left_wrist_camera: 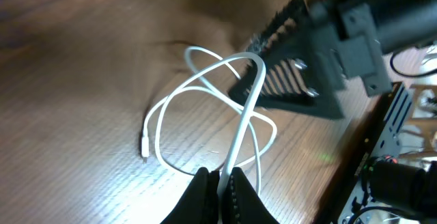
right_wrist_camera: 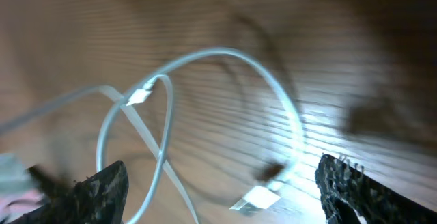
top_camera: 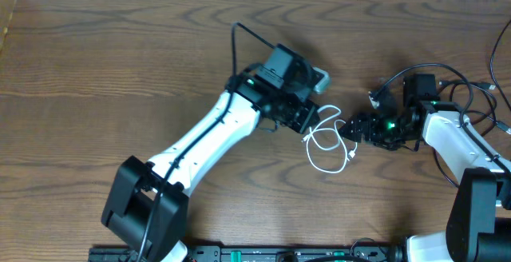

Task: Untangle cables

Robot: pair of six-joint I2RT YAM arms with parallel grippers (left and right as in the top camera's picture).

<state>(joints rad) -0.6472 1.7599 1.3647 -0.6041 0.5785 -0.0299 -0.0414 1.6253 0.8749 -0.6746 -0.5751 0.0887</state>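
Because the white cable [top_camera: 323,152] is light, limp and springy, its loops sprawl on the tabletop [top_camera: 120,70] at 4 o'clock from the left gripper [left_wrist_camera: 220,176], whose fingers pinch 1 strand. The right gripper [right_wrist_camera: 222,179], at 3 o'clock, holds its fingers spread. Likely best hold: near a plug [left_wrist_camera: 145,149].

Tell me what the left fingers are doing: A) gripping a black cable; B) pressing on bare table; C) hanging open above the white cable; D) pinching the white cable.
D: the left wrist view shows the left fingers closed on the white cable.
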